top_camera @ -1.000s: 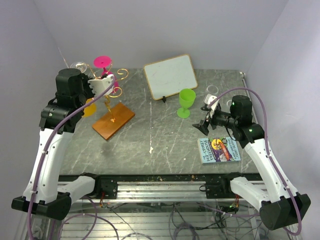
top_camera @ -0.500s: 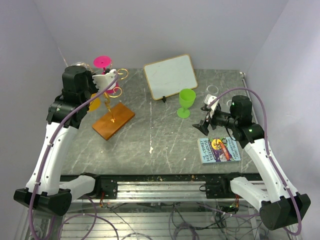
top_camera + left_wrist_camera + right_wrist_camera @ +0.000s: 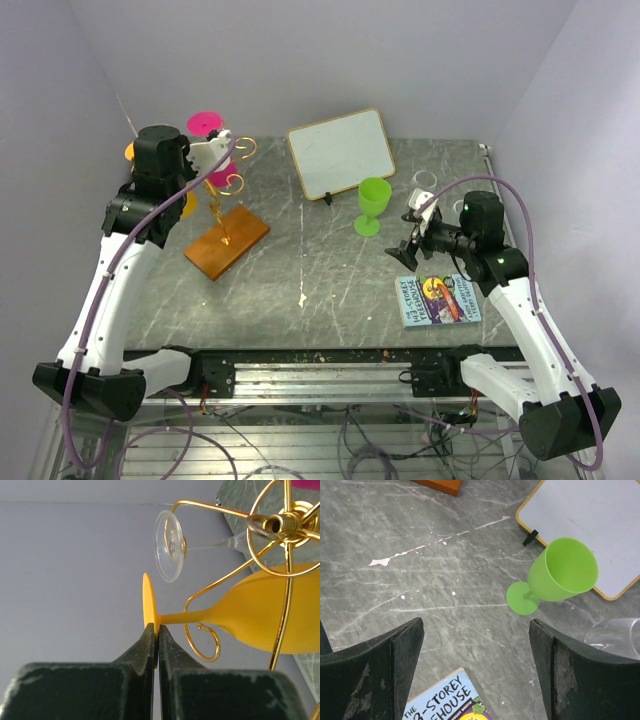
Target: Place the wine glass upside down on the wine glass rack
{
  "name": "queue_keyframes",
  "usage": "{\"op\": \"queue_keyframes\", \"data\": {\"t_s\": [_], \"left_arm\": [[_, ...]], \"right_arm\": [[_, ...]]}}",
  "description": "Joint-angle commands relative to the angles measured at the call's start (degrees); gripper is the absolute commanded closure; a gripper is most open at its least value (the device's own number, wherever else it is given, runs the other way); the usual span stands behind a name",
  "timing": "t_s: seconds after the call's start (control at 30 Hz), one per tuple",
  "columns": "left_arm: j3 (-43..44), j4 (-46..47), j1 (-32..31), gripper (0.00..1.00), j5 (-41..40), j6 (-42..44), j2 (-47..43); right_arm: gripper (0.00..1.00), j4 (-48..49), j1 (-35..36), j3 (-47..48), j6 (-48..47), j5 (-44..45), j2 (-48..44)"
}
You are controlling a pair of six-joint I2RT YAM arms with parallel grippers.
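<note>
Yellow wine glass [image 3: 260, 615], pinched by left pincer [image 3: 156, 630], has moved sideways at the rack [image 3: 227, 240]; right pincer [image 3: 475, 627] wide.

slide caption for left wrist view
The left gripper pinches the yellow wine glass by its foot at the gold rack.

Bright, even, diffuse light throughout — shadows on the surface [image 3: 445, 580] ahead of the right end effector [image 3: 476, 625] are barely there, wrist views sharp but for dark, softened near fingers [image 3: 370, 680].

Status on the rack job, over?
Left gripper shut on yellow wine glass foot, stem just in front of wine glass rack arm. Right gripper open, empty. Clear glass hangs close beside; no contact seen.
</note>
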Motion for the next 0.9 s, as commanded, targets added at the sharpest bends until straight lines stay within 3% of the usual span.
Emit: {"op": "queue_keyframes", "data": {"t_s": [0.0,0.6,0.87], "left_arm": [[0.29,1.64,-0.23,0.93,-3.58,-0.76,-0.16],[-1.49,-0.12,-0.28,0.91,-9.61,-0.59,0.93],[-2.33,0.55,-0.25,0.9,-7.97,-1.01,0.86]], "right_arm": [[0.14,1.0,-0.42,-0.53,-0.67,-0.71,-0.01],[0.14,0.68,-0.37,-0.55,-0.92,-0.95,0.18],[0.14,0.2,-0.36,-0.42,-1.11,-1.14,0.39]]}}
